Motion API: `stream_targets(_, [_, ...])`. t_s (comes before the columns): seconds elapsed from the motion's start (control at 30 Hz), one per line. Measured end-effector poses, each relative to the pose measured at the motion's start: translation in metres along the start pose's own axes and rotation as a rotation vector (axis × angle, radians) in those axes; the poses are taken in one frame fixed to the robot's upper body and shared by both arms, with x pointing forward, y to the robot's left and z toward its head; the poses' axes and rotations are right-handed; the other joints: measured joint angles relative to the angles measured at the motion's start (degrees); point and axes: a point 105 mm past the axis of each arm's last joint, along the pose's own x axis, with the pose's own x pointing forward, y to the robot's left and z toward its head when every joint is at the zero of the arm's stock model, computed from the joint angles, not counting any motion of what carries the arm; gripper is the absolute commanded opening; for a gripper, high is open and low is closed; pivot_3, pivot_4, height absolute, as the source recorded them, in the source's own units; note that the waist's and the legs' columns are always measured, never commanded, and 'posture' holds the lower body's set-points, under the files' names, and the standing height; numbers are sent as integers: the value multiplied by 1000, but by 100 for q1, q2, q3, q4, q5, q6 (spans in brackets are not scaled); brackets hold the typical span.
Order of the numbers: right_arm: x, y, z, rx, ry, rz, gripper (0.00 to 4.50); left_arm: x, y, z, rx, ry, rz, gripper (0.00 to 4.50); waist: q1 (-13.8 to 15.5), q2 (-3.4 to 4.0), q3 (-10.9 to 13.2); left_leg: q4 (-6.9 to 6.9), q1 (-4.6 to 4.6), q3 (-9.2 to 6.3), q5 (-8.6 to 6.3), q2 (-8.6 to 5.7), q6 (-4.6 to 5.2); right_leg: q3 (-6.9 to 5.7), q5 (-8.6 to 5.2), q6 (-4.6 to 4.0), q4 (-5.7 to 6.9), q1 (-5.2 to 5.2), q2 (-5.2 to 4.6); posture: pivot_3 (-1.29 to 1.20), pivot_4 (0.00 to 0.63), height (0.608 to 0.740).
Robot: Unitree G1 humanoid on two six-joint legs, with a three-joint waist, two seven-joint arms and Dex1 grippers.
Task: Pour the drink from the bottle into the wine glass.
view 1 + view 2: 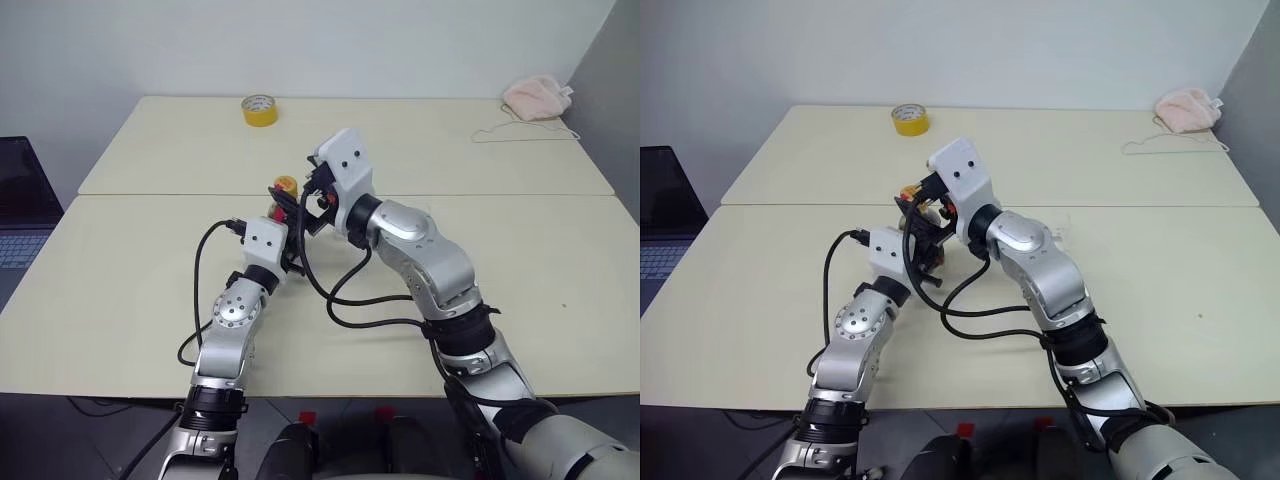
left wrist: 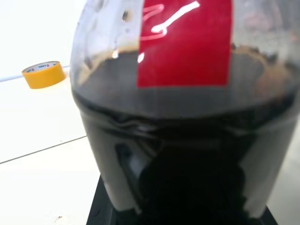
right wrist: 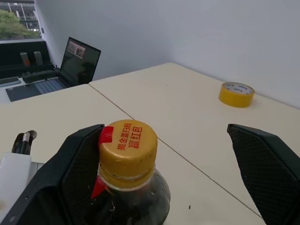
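Tape roll (image 1: 259, 110) sits far behind the bottle (image 3: 129, 180), clamped by left fingers (image 2: 183, 197); right fingers (image 3: 267, 173) spread around its cap (image 3: 129, 145).

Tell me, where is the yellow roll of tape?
In the left eye view, the yellow tape roll lies flat near the far edge of the cream table, left of centre, well beyond both grippers.

2 cream tables (image 1: 1160, 260) stand edge to edge, the seam between them running across the view. both arms meet near the middle: the left gripper (image 1: 918, 252) is hidden behind its white wrist block, and the right gripper (image 1: 915, 200) sits just above it around the bottle (image 1: 920, 208), mostly hidden. a yellow tape roll (image 1: 910, 119) lies on the far table, a pink cloth (image 1: 1186, 106) at its far right corner, a laptop (image 1: 658, 225) at the left edge.
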Motion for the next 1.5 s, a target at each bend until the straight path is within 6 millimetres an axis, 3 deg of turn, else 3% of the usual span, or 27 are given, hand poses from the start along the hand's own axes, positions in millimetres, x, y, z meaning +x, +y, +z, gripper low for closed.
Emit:
stream_targets(0.23, [-12,-2,2,19,0,0,4458,1,0,1,1,-2,-1,971,1,0,0,0,0,-1,0,0,0,0,0,0,1,-1,0,0,150,740])
stream_targets(0.37, [-25,-20,8,24,-12,-61,4458,0,3,1,2,-1,11,970,12,0,0,2,-1,-1,0,-1,0,-1,0,0,-1,2,0,0,150,740])
stream_targets(0.57, [-34,-33,-2,45,26,-108,4458,0,5,1,0,-2,17,970,4,0,0,-1,-1,1,0,0,0,0,0,0,0,0,0,0,150,740])
stream_targets(0.97, [-49,-30,-16,56,63,-54,4458,-1,9,3,-8,-20,29,969,13,0,0,-1,-1,0,0,1,0,-2,0,0,-2,3,0,0,150,740])
stream_targets(1.1, [-57,-28,-30,79,98,-30,4458,-4,22,2,-28,-20,69,969,12,0,0,1,-1,1,0,0,0,-1,0,0,-3,3,1,0,150,740])
stream_targets(1.5, [-70,-28,-38,67,126,29,4458,-9,39,-3,-42,-10,119,969,33,-1,0,1,-1,0,0,-1,0,-3,0,0,-5,6,0,0,150,740])
